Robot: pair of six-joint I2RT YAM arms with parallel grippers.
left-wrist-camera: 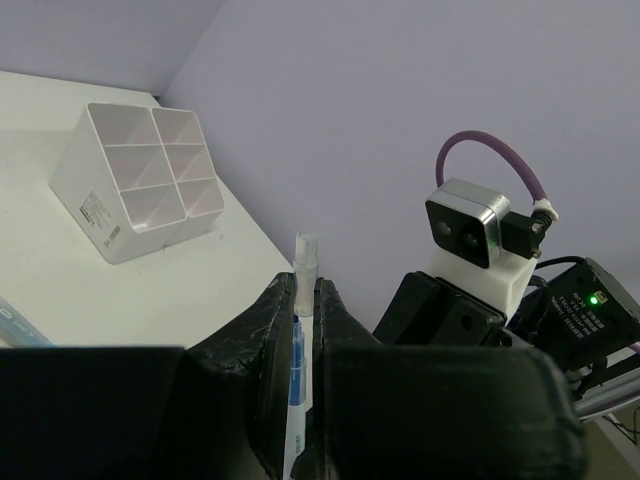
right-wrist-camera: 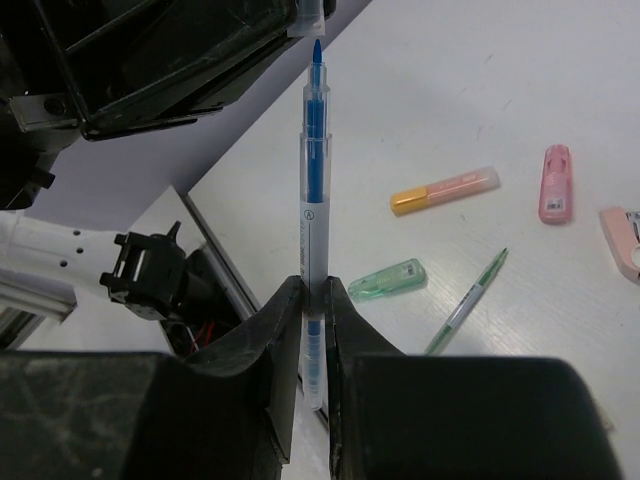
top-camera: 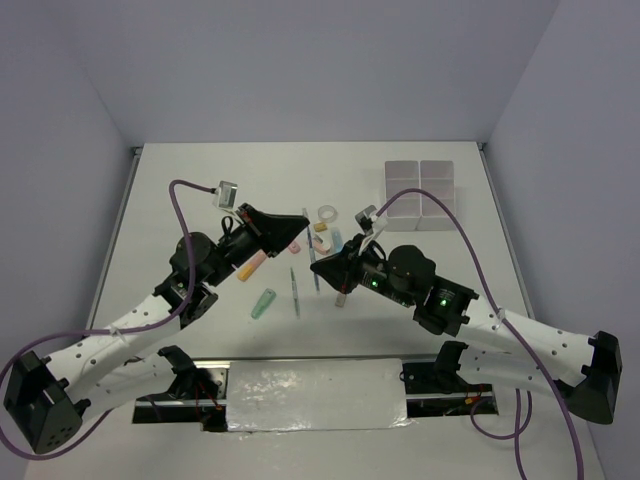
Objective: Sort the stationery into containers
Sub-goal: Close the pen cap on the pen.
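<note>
My right gripper (right-wrist-camera: 315, 285) is shut on a clear-barrelled blue pen (right-wrist-camera: 314, 200), held off the table with its bare blue tip pointing at my left gripper (top-camera: 303, 221). The left gripper (left-wrist-camera: 305, 285) is shut on the pen's clear cap (left-wrist-camera: 306, 250), and the tip sits just at the cap's mouth (right-wrist-camera: 310, 15). The two grippers meet above the middle of the table, the right gripper (top-camera: 318, 266) nearer the front. On the table lie an orange stick (right-wrist-camera: 445, 190), a pink stick (right-wrist-camera: 555, 183), a green stick (right-wrist-camera: 388, 280) and a thin teal pen (right-wrist-camera: 468, 300). The white divided container (top-camera: 422, 195) stands at the far right.
A white tape ring (top-camera: 326, 214) and small pink and blue pieces (top-camera: 325, 242) lie behind the grippers. A tan block (top-camera: 339, 298) lies under the right arm. The container (left-wrist-camera: 140, 180) also shows in the left wrist view. Purple cables loop over both arms.
</note>
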